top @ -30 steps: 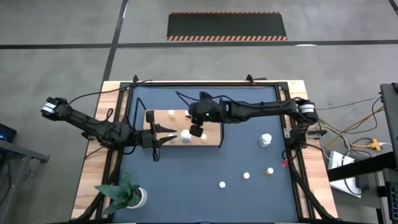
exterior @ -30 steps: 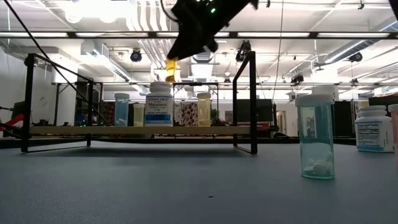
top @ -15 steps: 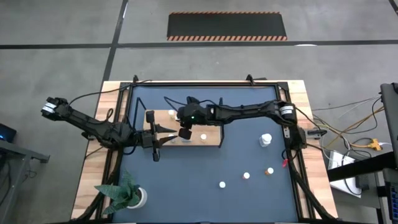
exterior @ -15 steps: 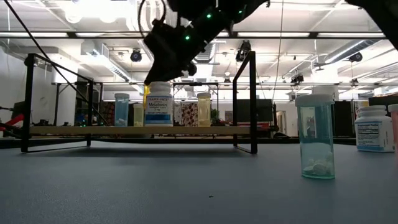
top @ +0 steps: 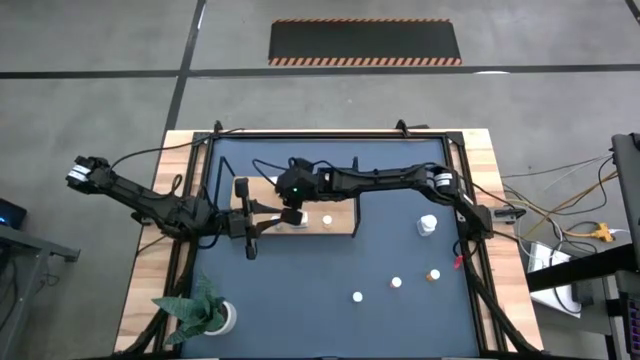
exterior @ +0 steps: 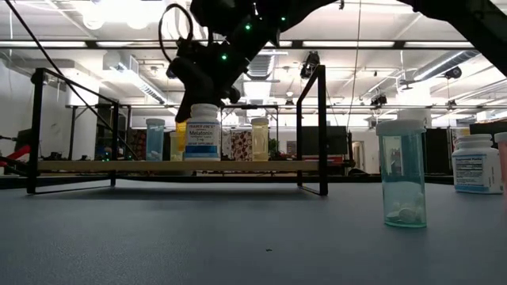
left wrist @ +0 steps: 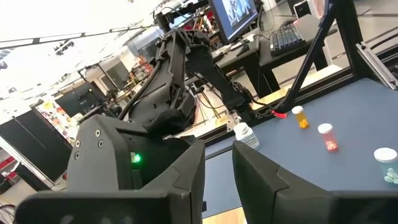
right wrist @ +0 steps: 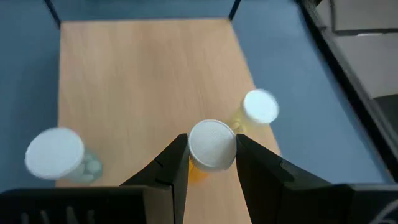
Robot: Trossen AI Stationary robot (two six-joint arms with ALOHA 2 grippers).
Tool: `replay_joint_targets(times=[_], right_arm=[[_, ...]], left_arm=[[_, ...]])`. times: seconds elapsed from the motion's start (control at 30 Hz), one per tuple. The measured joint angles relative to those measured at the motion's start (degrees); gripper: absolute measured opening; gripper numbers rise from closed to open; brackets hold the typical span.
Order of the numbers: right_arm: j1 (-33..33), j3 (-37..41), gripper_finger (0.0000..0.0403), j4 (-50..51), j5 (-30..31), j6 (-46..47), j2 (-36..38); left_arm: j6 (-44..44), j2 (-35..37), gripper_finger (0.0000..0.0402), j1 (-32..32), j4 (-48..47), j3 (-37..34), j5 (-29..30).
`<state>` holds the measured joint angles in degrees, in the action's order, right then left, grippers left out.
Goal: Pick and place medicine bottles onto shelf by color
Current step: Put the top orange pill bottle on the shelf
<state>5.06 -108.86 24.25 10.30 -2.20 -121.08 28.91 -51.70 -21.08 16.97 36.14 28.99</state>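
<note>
My right gripper (top: 292, 213) reaches over the wooden shelf (top: 342, 224) from the table's right and is shut on a small bottle with a white cap and an orange-yellow body (right wrist: 211, 144). In the low view that bottle (exterior: 181, 136) hangs behind a larger white labelled bottle (exterior: 202, 131) standing on the shelf board (exterior: 238, 166). Two more white-capped bottles (right wrist: 259, 107) (right wrist: 55, 152) stand on the board either side of it. My left gripper (top: 268, 215) waits at the shelf's left end, its fingers (left wrist: 186, 174) a little apart and empty. My right gripper pinches the bottle between its two fingers, on the sides just under the white cap (right wrist: 200, 169). The fingers come from above, pointing down. The bottle hangs upright below them, low over the shelf board; I cannot tell whether its base touches the board.
Several small bottles stand on the blue tabletop to the right: a larger white one (top: 427, 225), an orange-topped one (top: 433, 274), two white-topped ones (top: 396, 283) (top: 356, 296). A potted green plant (top: 205, 312) stands at the near left. A tall clear bottle (exterior: 402, 178) stands close to the low camera.
My right gripper has carried the orange-yellow bottle toward the table's left edge along the shelf and downward, from well above the standing bottles to their level. It stays shut on the bottle, which stays upright.
</note>
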Motion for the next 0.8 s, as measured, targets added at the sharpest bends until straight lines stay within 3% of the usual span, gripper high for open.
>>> replay_joint_targets(times=[0.23, 0.8], right_arm=[[0.0, 0.0, 0.0109, -0.5, -1.3, 0.8, 0.1], [0.0, 0.2, 0.0156, -1.1, -1.3, 2.2, -1.6]], left_arm=[[0.0, 0.0, 0.0065, 0.0, 0.0, 0.0, 0.0], [0.0, 0.0, 0.0065, 0.0, 0.1, 0.0, 0.0]])
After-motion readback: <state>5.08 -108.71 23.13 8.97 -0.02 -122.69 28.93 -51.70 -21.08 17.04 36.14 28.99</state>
